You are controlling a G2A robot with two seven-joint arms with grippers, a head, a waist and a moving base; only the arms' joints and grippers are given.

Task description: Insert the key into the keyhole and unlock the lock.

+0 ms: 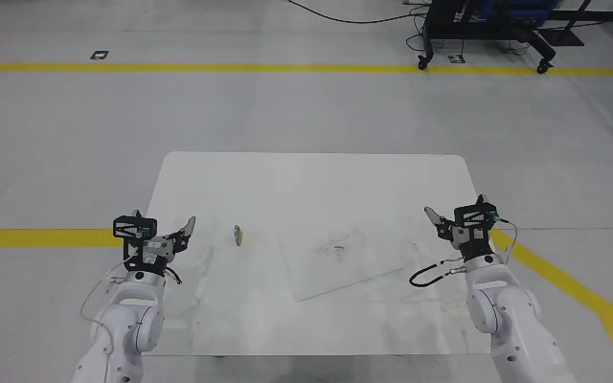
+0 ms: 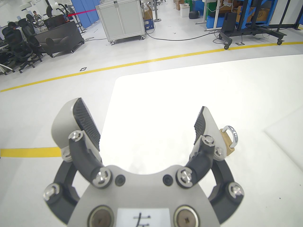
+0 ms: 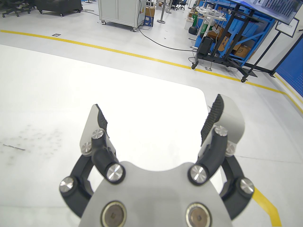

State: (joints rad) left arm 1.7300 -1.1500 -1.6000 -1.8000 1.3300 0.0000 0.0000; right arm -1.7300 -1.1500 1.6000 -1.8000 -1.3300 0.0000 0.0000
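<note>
At the left edge of the tabletop: left hand, fingers spread wide, nothing between them, hovering low over the surface, probably as a ready stance for a first reach.

Near that hand, toward the middle: the lock (small brass body, silver shackle), resting on the bare tabletop and apart from the fingers. Placed close to this hand most likely for an easy steadying grip during the turn of the key. No telling from here which way the keyhole faces.

Further right: a thin pale sheet flat on the tabletop, with grey scuff marks near its middle. Impossible to tell the key apart from those marks, so no claim about its spot.

At the right edge: right hand, likewise spread open and gripping nothing, well apart from the lock.

Judging by this layout, task not yet begun: lock untouched, nothing inserted. Next, probably: find and pinch the key with one hand, and brace the lock body with the other.
</note>
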